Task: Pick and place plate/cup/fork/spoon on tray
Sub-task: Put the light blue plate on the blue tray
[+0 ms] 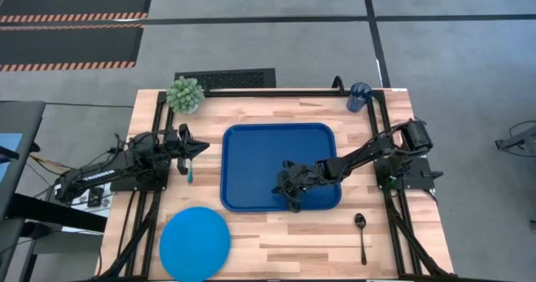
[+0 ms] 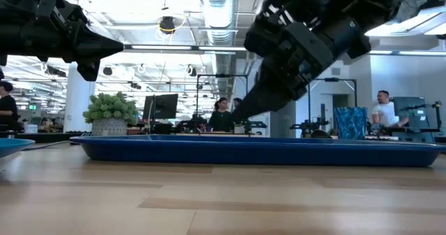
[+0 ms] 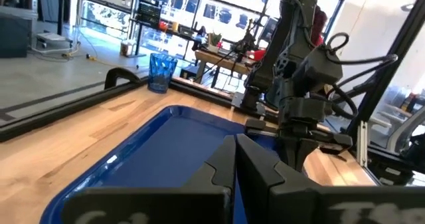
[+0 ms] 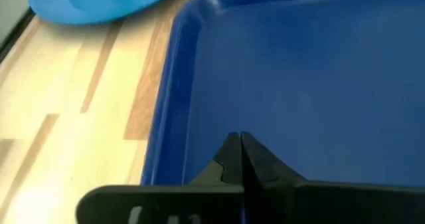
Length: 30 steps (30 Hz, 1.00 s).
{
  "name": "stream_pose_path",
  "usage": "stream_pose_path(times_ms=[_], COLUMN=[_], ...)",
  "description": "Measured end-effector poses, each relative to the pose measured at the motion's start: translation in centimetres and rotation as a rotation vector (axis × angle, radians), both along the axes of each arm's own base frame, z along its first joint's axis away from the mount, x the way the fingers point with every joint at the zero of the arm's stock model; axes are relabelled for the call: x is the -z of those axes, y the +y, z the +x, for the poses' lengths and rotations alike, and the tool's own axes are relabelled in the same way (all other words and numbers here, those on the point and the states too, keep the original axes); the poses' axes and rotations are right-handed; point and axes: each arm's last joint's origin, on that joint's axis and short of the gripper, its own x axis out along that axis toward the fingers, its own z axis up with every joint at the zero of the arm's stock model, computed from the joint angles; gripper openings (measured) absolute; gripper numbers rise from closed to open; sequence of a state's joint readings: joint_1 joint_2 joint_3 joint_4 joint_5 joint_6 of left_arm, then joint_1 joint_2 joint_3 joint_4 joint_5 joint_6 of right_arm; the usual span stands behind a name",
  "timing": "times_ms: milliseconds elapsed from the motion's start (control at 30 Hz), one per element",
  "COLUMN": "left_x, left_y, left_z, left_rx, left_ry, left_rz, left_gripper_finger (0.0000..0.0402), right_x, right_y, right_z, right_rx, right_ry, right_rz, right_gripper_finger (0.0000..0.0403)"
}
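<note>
The dark-blue tray [image 1: 276, 148] lies in the middle of the table. The light-blue plate [image 1: 194, 243] lies flat near the front left corner. The dark-blue cup [image 1: 358, 96] stands at the far right edge and also shows in the left wrist view [image 3: 161, 71]. The dark spoon [image 1: 362, 232] lies right of the tray, near the front. The green-teal fork [image 1: 190, 171] lies on the table just left of the tray. My left gripper [image 1: 203, 151] is shut and empty, raised above the fork. My right gripper [image 1: 291, 197] is shut and empty, low over the tray's near middle part.
A green potted plant [image 1: 185, 94] stands at the far left corner. Dark metal frame rails [image 1: 142, 223] run along the table's left and right sides. Bare wood shows between the plate and the spoon along the front edge. People show in the room beyond.
</note>
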<state>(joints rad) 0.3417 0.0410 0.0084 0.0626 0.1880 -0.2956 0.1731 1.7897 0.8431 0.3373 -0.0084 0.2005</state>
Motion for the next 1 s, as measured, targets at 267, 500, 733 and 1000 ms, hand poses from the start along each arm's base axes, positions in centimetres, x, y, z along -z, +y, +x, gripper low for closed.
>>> stream_pose_path(times_ms=[267, 500, 733, 1000], left_x=[0.0, 0.5, 1.1, 1.8], left_y=[-0.2, -1.0, -2.4, -4.1], left_z=[0.0, 0.6, 1.1, 1.4], left_rx=[0.038, 0.140, 0.213, 0.307], left_ry=[0.063, 0.133, 0.199, 0.279], left_rz=[0.010, 0.016, 0.011, -0.065], left_gripper_finger=[0.0000, 0.0000, 0.0000, 0.0000], right_x=[-2.4, -2.9, -2.0, -2.0], right_y=[1.4, 1.3, -0.3, -3.0], right_z=[1.6, 1.6, 0.1, 0.2], right_rx=[-0.029, -0.055, -0.003, 0.070], right_ry=[-0.056, -0.215, -0.412, -0.427], right_rz=[-0.053, -0.057, 0.019, -0.003], right_gripper_finger=[0.0003, 0.0003, 0.0002, 0.0002])
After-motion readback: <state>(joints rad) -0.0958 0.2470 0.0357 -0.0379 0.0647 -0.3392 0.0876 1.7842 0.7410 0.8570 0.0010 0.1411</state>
